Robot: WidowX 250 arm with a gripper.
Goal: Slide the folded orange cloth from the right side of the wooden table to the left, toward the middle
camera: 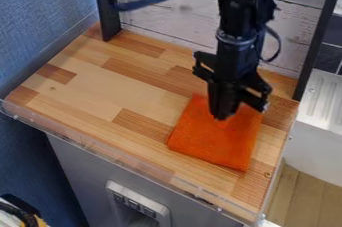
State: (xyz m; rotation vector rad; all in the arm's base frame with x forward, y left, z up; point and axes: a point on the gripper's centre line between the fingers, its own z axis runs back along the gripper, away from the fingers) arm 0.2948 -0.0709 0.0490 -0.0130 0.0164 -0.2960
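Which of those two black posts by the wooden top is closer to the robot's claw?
The picture's right-hand post, beside the white ridged surface, is closer to the gripper; the left-hand post stands farther off, by the blue wall.

I can read no text, label, brand, number or sign on any of the surfaces inspected; nothing legible found.
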